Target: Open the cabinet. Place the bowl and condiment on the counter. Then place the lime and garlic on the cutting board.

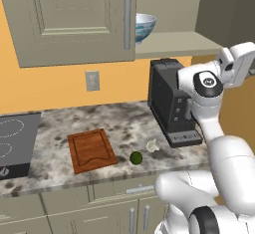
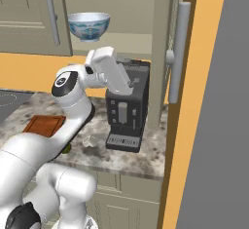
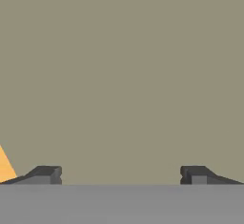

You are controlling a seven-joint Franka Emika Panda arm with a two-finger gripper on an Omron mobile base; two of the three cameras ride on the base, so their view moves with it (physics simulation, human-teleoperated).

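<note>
The cabinet [image 1: 74, 19] has its right door swung open, so the bowl [image 1: 143, 26] shows on the shelf above the coffee machine [image 1: 172, 101]. Left of the machine on the table [image 1: 119, 123], garlic [image 1: 153, 145] and lime [image 1: 136, 158] lie beside the board [image 1: 91, 150]. The fingers [image 3: 47, 174] are spread wide, released, facing plain cabinet panel. No writing is legible.

Open shelf beside blue-patterned white bowl [image 1: 144, 26] free; black boxy coffee machine [image 1: 171, 102] obstructs speckled marble counter [image 1: 114, 123] below.
</note>
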